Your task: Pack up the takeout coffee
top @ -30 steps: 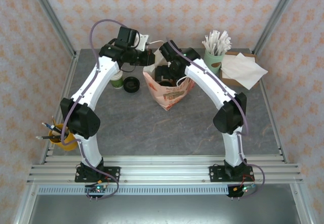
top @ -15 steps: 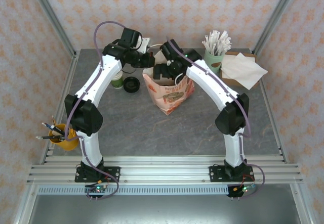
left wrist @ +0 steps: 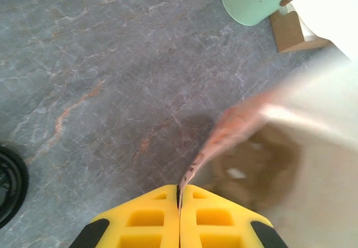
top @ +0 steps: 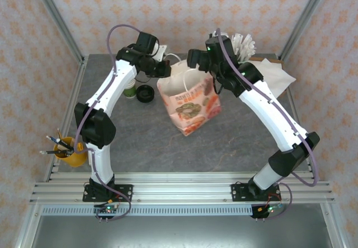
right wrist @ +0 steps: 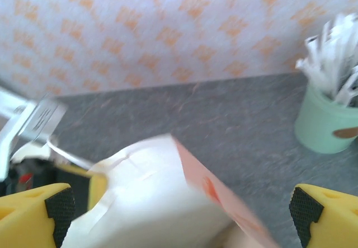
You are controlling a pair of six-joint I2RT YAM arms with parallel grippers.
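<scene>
The paper bag [top: 190, 99] with orange print stands mid-table, leaning, its white handle up; it is blurred in both wrist views. My left gripper [top: 164, 69] is shut on the bag's left rim: in the left wrist view the thin edge of the bag [left wrist: 291, 164] is pinched between the yellow fingers of that gripper [left wrist: 179, 195]. My right gripper [top: 196, 60] hangs open above the bag's top, and in the right wrist view the white bag [right wrist: 151, 203] lies below that gripper [right wrist: 182, 209]. The takeout coffee is left of the bag.
The coffee's lidless paper cup [top: 130, 88] and a black round lid [top: 145, 94] sit left of the bag, behind my left arm. The mint-green straw holder [top: 238, 63] and napkins [top: 271, 77] are at back right. A yellow pen cup [top: 70, 150] stands near left.
My right arm has lifted up out of the bag, still open. The bag has been pulled taller and leans toward the right. The left gripper keeps its hold on the rim.
</scene>
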